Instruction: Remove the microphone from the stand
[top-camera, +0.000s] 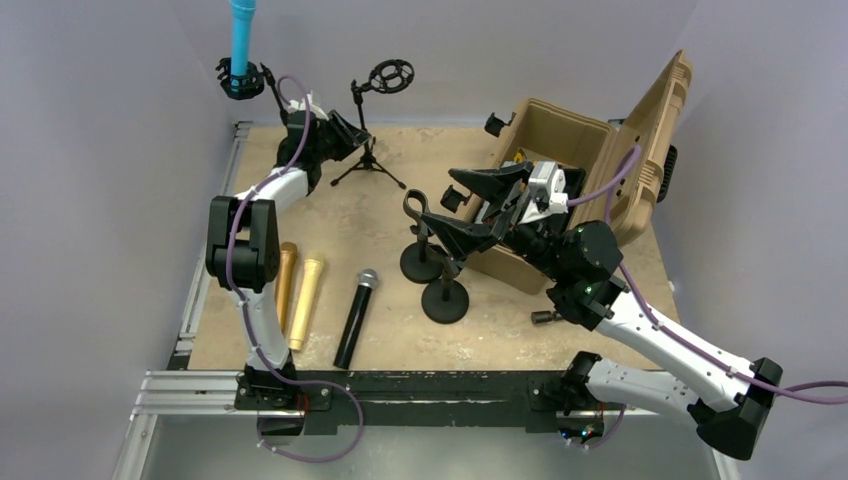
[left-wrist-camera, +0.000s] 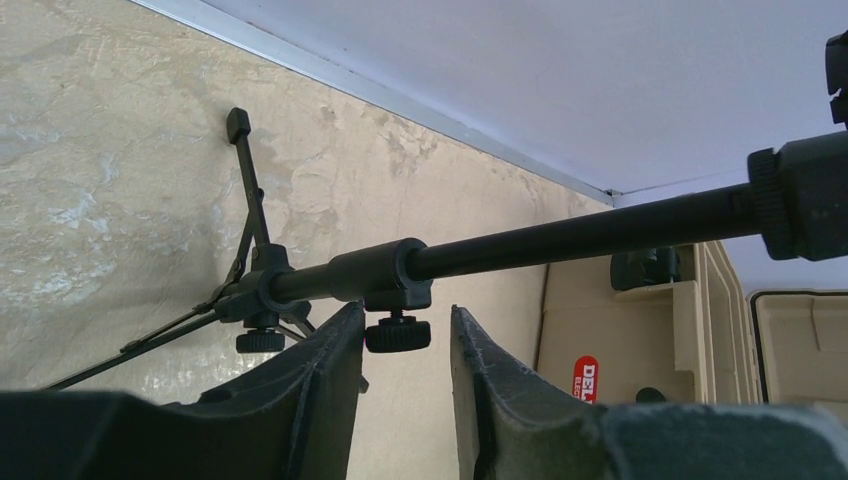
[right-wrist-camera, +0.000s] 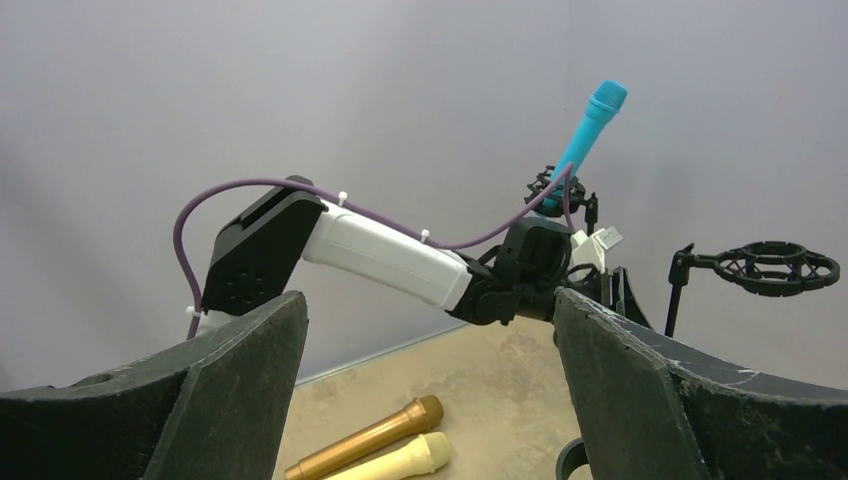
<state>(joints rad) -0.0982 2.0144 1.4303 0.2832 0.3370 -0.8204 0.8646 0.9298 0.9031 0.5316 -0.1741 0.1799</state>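
The left gripper (left-wrist-camera: 405, 310) has its jaws drawn close with a narrow gap between them. One finger sits on either side of a small knob (left-wrist-camera: 397, 335) under a black stand pole (left-wrist-camera: 560, 240); whether they pinch it I cannot tell. The right gripper (right-wrist-camera: 428, 295) is spread wide and grasps nothing, above the table (top-camera: 500, 335) in front of a tan case (top-camera: 560, 130). The blue microphone (top-camera: 242, 35) stands upright in its holder (top-camera: 240, 82) at the far left corner, beyond the left gripper. A gold microphone (top-camera: 286, 285), a cream microphone (top-camera: 306, 300) and a black microphone (top-camera: 357, 315) lie side by side on the table.
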